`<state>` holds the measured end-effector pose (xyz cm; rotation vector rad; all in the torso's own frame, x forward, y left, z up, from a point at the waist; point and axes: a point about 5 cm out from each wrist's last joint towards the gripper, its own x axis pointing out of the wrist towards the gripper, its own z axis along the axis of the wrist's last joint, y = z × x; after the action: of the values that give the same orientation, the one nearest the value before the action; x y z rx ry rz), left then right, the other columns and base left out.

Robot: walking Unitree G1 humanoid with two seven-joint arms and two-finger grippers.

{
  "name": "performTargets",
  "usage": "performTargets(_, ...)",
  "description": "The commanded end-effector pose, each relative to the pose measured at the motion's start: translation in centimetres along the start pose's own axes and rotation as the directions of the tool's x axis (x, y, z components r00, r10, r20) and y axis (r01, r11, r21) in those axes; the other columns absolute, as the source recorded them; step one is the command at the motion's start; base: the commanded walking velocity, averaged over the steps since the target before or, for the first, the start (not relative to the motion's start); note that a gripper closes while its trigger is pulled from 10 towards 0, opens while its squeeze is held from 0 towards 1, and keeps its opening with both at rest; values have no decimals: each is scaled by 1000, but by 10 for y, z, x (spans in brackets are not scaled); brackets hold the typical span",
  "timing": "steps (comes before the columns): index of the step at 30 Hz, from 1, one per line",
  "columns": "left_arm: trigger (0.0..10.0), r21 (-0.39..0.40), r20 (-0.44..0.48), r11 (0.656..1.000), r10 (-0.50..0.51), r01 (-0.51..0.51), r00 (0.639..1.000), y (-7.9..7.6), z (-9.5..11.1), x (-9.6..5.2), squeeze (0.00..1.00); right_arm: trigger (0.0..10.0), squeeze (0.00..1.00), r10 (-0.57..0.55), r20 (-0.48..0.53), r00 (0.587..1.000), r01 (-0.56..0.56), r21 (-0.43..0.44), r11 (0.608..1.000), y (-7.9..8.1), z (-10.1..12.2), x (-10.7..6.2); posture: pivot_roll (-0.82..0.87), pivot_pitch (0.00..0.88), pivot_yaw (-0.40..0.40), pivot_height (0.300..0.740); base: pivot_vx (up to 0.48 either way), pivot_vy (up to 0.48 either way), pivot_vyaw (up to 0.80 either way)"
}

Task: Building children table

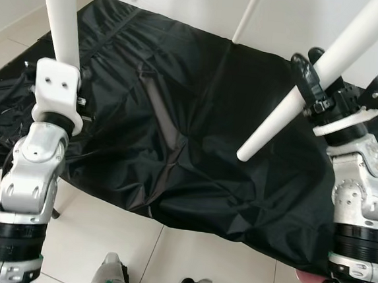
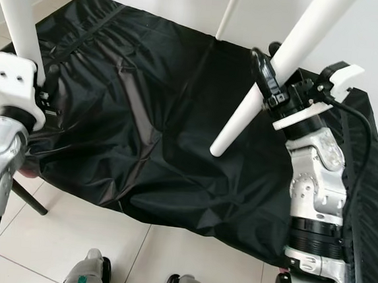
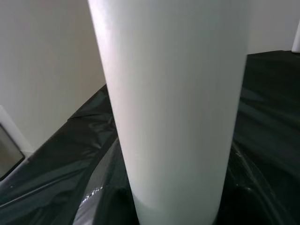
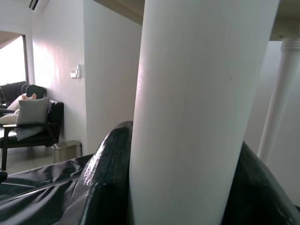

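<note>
White table leg (image 1: 298,101) clamped in right gripper (image 1: 311,79) over black sheet (image 1: 197,129), left gripper's (image 1: 72,72) hold unclear, sofa (image 4: 28,119) in right wrist view

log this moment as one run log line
left gripper: shut on left table leg | right gripper: shut on right table leg, tilted | below: black cloth

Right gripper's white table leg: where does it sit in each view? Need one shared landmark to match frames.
Left eye view: the white table leg slants from the upper right corner down to mid-frame, held in the right gripper.
Right eye view: same leg, shifted toward centre, free end lowest.
Right wrist view: it fills the middle, close up.
Left wrist view: not this leg; the left gripper's own leg.
Shared landmark: the black cloth beneath.
</note>
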<state>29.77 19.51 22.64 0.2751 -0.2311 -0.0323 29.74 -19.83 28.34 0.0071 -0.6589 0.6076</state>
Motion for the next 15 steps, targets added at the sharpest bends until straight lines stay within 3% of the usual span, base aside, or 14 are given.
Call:
performTargets(1, 10000, 73, 199, 957, -291, 282, 936, -42, 40, -17, 0, 0, 0, 314, -13, 949, -312, -145, 939, 41, 18, 15, 2, 0, -92, 740, 0, 0, 0)
performTargets(3, 10000, 73, 199, 957, -291, 282, 936, -42, 40, -17, 0, 0, 0, 314, -13, 949, -312, -145, 939, 41, 18, 15, 2, 0, -92, 740, 0, 0, 0)
performTargets(4, 10000, 72, 171, 950, -312, 304, 935, -46, 33, -24, 0, 0, 0, 322, -36, 946, -324, -125, 938, 42, 15, 12, 4, 0, -94, 740, 0, 0, 0)
performTargets(5, 10000, 78, 149, 944, -329, 321, 932, -48, 25, -33, 0, 2784, 0, 326, -68, 943, -332, -111, 937, 43, 8, 9, 17, 0, -109, 740, 0, 0, 0)
performTargets(7, 10000, 78, 149, 944, -329, 321, 932, -48, 25, -33, 0, 2784, 0, 326, -68, 943, -332, -111, 937, 43, 8, 9, 17, 0, -109, 740, 0, 0, 0)
performTargets(8, 10000, 84, 138, 941, -337, 328, 931, -49, 20, -38, 0, 3922, 0, 327, -95, 940, -336, -107, 936, 43, 4, 7, 19, 0, -110, 740, 0, 0, 0)
performTargets(9, 10000, 84, 138, 941, -337, 328, 931, -49, 20, -38, 0, 3922, 0, 327, -95, 940, -336, -107, 936, 43, 4, 7, 19, 0, -110, 740, 0, 0, 0)
performTargets(10, 10000, 74, 115, 944, -330, 323, 937, -47, 12, -42, 1000, 10000, 498, 327, -113, 938, -337, -85, 938, 43, -2, 4, 25, 0, -120, 740, 0, 0, 0)
performTargets(11, 10000, 47, 85, 950, -311, 308, 947, -43, -1, -47, 1000, 10000, 1000, 330, -141, 934, -336, -26, 941, 45, -14, -2, 30, 0, -123, 740, 0, 0, 0)
performTargets(15, 10000, 45, 79, 953, -303, 300, 950, -40, -5, -47, 1000, 10000, 1000, 327, -148, 934, -330, -1, 944, 44, -19, -5, 30, 0, -126, 740, 0, 0, 0)
